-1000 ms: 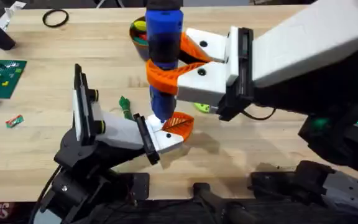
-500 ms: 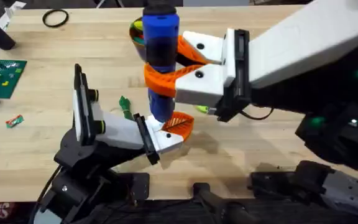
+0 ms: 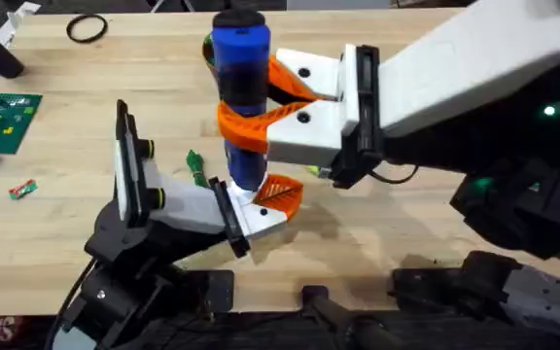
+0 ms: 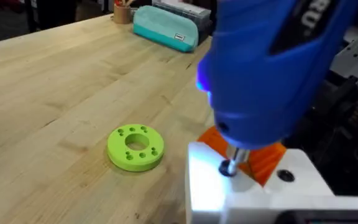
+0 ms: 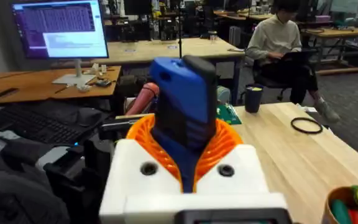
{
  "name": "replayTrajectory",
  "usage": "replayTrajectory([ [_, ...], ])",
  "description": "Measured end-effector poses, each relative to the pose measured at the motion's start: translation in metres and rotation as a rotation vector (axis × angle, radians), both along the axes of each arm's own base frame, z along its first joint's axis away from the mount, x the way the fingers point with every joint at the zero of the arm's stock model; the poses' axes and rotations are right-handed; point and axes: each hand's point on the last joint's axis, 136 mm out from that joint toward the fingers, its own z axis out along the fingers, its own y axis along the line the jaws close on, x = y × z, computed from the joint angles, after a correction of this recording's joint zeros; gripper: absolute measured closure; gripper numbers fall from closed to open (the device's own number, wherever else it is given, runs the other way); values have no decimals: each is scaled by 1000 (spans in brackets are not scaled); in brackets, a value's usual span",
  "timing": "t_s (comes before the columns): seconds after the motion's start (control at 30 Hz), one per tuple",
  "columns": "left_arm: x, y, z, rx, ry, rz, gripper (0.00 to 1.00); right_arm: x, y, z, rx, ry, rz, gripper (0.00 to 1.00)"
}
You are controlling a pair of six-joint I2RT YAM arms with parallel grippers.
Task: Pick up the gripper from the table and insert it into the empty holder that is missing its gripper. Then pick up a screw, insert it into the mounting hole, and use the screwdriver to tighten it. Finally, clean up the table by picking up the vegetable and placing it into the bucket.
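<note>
My right gripper [image 3: 239,115] is shut on the blue screwdriver [image 3: 238,58], which stands upright between its large orange fingers [image 5: 229,140]. The screwdriver's thin metal tip [image 4: 229,167] rests on top of the white holder [image 3: 258,220] at the end of my left arm. The small orange ribbed gripper [image 3: 282,192] sits in that holder, right beside the tip. A green vegetable [image 3: 195,167] lies on the table just left of the holder. The bucket [image 3: 208,49] stands at the back, mostly hidden behind the screwdriver.
A lime-green ring [image 4: 135,147] lies on the table right of the holder. At the far left are a green circuit board [image 3: 3,122], a small wrapper [image 3: 22,189] and a black ring [image 3: 87,29]. A teal case [image 4: 165,29] lies farther off.
The right arm and the top of the screwdriver have shifted a little to the left. The tip stays on the holder and the left arm has not moved.
</note>
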Motion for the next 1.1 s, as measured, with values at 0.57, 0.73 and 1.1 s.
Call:
replayTrajectory([
  [0.57,0,0,0,0,0,0,978,1,-6,1,-7,4,-7,950],
  [0.73,0,0,0,0,0,0,978,3,-4,-3,-15,11,-7,950],
  [1.1,0,0,0,0,0,0,978,5,-2,-6,-23,19,-8,950],
])
